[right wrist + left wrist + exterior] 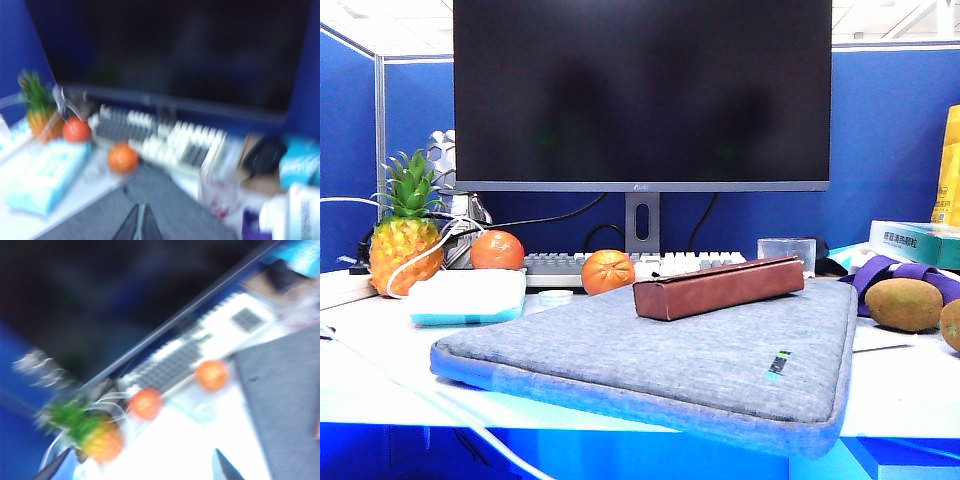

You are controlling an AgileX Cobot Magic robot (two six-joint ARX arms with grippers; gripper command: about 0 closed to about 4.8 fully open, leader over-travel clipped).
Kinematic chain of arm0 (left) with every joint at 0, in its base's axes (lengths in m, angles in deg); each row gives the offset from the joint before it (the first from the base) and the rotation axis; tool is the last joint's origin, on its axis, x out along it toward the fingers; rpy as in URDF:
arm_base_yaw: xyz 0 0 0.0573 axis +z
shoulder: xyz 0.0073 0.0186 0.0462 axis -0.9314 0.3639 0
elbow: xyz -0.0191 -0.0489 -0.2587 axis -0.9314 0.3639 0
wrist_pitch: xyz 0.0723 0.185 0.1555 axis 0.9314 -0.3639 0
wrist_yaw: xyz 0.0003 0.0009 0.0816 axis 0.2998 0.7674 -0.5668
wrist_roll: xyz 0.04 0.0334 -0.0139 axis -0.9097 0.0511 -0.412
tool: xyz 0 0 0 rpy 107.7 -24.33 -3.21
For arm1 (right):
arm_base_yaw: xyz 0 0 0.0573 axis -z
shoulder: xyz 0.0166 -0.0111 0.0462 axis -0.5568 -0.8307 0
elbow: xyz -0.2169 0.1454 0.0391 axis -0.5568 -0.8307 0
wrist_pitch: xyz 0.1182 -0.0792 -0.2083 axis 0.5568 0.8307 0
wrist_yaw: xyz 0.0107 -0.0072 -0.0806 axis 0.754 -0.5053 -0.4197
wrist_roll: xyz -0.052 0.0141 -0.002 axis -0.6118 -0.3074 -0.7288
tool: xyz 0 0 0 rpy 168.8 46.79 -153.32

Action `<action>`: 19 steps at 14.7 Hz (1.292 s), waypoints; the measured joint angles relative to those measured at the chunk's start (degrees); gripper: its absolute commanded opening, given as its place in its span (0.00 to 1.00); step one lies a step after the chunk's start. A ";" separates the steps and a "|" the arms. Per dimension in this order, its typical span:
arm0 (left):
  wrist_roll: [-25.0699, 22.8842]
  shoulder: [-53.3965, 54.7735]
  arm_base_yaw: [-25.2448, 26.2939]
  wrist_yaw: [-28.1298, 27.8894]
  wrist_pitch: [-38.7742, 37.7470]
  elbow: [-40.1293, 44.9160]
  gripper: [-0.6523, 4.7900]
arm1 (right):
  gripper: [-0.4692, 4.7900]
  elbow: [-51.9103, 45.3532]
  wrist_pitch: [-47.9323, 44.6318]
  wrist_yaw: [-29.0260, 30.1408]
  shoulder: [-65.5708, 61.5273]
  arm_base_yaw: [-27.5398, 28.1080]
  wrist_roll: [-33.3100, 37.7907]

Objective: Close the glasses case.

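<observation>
While the case (pixel 718 286) lies shut on the grey sleeve (pixel 660 355) before the keyboard (pixel 560 273), we see neither arm from the exterior camera. Our left tool (pixel 142 467) hangs over the bench (pixel 165 450) near the pineapple (pixel 100 437), fingers parted. Our right tool (pixel 138 226) is closed, empty, above the sleeve.

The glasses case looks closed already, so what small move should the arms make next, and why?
Probably just hold both arms back. The glasses case lies shut on the grey sleeve, with no pale lining showing. Neither arm appears in the exterior view; the right gripper is closed above the sleeve and the left gripper open, both clear of it.
</observation>
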 measured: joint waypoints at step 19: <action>21.84 -48.87 -0.02 -7.74 25.75 64.39 0.79 | 0.24 -48.37 -13.27 -6.01 47.41 -3.13 17.51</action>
